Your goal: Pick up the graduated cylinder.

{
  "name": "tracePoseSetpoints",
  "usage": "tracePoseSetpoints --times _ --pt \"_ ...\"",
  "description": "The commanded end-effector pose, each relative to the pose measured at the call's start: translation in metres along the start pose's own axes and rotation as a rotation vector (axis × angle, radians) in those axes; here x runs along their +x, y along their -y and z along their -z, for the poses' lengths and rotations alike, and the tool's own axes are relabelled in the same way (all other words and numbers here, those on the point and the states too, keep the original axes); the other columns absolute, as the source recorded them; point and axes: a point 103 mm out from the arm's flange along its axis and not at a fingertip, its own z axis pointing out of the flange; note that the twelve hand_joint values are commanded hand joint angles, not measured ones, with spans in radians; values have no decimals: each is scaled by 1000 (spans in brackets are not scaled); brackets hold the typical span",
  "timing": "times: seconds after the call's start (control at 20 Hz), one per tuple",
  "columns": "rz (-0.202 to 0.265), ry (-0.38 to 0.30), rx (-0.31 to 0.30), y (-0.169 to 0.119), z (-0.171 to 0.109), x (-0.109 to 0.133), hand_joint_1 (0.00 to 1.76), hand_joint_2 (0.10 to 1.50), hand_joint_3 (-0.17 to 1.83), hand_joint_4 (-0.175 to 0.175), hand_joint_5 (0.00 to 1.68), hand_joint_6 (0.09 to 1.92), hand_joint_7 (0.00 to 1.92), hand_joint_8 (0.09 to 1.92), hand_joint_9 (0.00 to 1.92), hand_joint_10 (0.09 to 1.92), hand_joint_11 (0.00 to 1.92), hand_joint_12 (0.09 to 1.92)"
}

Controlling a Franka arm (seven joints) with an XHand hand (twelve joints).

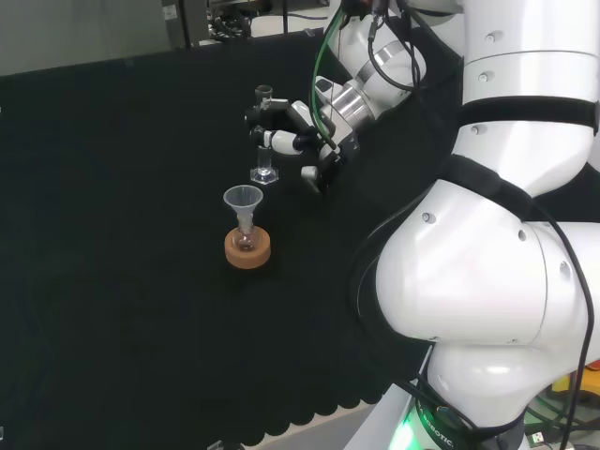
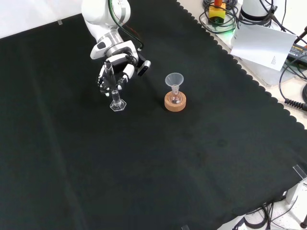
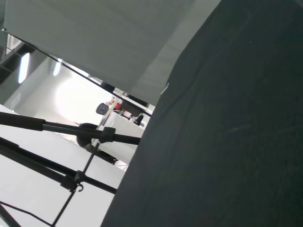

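1 graduated cylinder [image 2: 115, 96] in hand [image 2: 116, 72]; 1 funnel [image 2: 174, 80], 1 cork ring [image 2: 175, 101].

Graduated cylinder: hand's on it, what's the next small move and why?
Probably a short straight lift. In the front view the hand has its fingers curled round the upper part of the graduated cylinder, which stands upright with its base apparently still on the cloth. Lifting vertically should keep it clear of the funnel in the flask on the cork ring beside it.
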Motion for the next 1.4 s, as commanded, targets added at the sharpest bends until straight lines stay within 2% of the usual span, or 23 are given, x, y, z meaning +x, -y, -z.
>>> tracePoseSetpoints --times 0.05,0.15,0.2,0.3,0.9,1.15,1.4 --pt "-7 139 12 -1 4 6 1138 1207 -58 -168 862 1170 903 649 1104 384 948 952" --pt "2 209 28 -1 7 9 1202 1182 -20 -174 866 1178 896 983 1138 376 973 926" --pt "2 236 30 -1 9 11 1220 1176 -10 -175 866 1179 891 1076 1155 376 981 923" --pt "4 268 35 -1 14 15 1236 1167 -4 -175 874 1167 897 1135 1181 374 996 920" --pt "-3 396 78 11 45 46 1254 1135 -2 -175 928 1083 963 1064 1309 289 1101 851" --pt "-8 451 104 26 63 67 1255 1134 -2 -175 930 1079 966 1060 1315 285 1108 848" --pt "-16 538 147 48 76 90 1255 1133 -2 -175 933 1075 969 1056 1319 280 1112 845"
